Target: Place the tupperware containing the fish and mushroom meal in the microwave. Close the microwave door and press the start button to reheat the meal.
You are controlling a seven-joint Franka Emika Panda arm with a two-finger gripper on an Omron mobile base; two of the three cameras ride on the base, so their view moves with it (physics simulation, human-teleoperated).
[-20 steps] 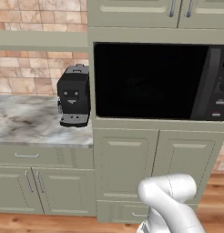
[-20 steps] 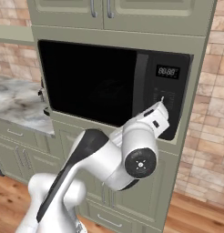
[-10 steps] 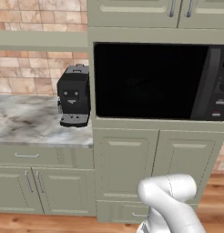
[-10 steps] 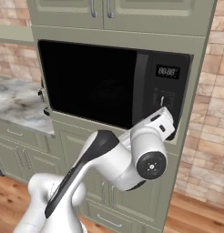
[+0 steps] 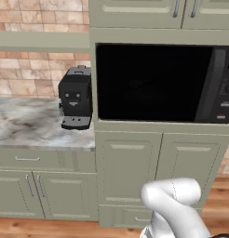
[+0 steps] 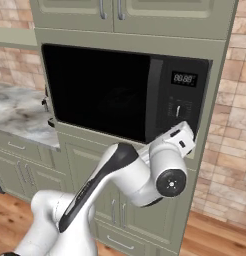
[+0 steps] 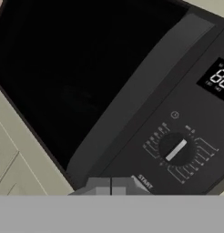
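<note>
The microwave [image 5: 158,83] sits built into the cabinet column, and its door [image 6: 100,95] is shut flat, with a dark glossy window. The tupperware and the meal are hidden. My gripper [image 7: 111,185] is shut, fingertips pressed together with nothing between them. It sits close in front of the lower part of the button strip [image 6: 180,107], right beside the START label [image 7: 145,181] and below the round dial [image 7: 176,149]. From the right base view, the white hand [image 6: 179,137] reaches against the strip under the lit display [image 6: 184,78].
A small black coffee machine [image 5: 75,97] stands on the marble counter [image 5: 28,123] left of the microwave. Pale green cabinet doors [image 5: 130,172] lie below and above it. A brick wall [image 6: 235,115] runs to the right of the cabinet column.
The hand has edged right, closer to the button strip, and the fingers have closed the last small gap. The door has stayed shut.
</note>
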